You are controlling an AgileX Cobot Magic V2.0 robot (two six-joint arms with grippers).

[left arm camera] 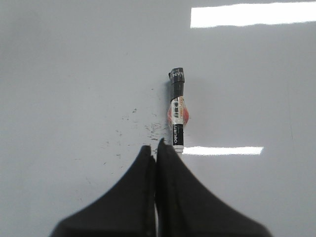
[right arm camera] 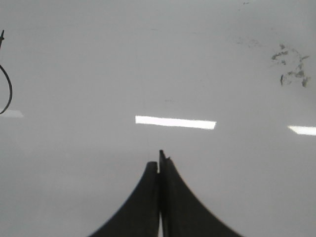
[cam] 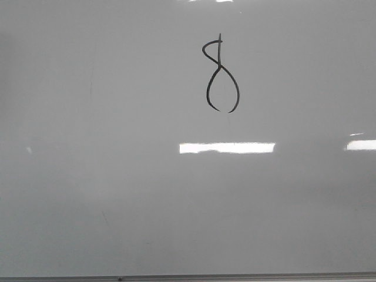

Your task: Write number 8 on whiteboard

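The number 8 [cam: 221, 76] is drawn in thin black line on the upper middle of the whiteboard [cam: 117, 176]; its lower loop is open at the base. Neither gripper shows in the front view. In the left wrist view my left gripper [left arm camera: 156, 147] is shut with nothing between the jaws. A black-and-white marker [left arm camera: 177, 111] with a grey cap lies on the board [left arm camera: 74, 74] just beyond the fingertips, its near end showing beside one finger. My right gripper [right arm camera: 159, 160] is shut and empty over bare board [right arm camera: 148, 59]. Part of the 8 [right arm camera: 6, 89] shows at that view's edge.
A thin grey metal edge [cam: 176, 277] runs along the board's bottom. Dark ink specks [left arm camera: 143, 128] lie beside the marker. A patch of dark smudges [right arm camera: 291, 66] shows in the right wrist view. Bright rectangular light reflections [cam: 227, 147] cross the board.
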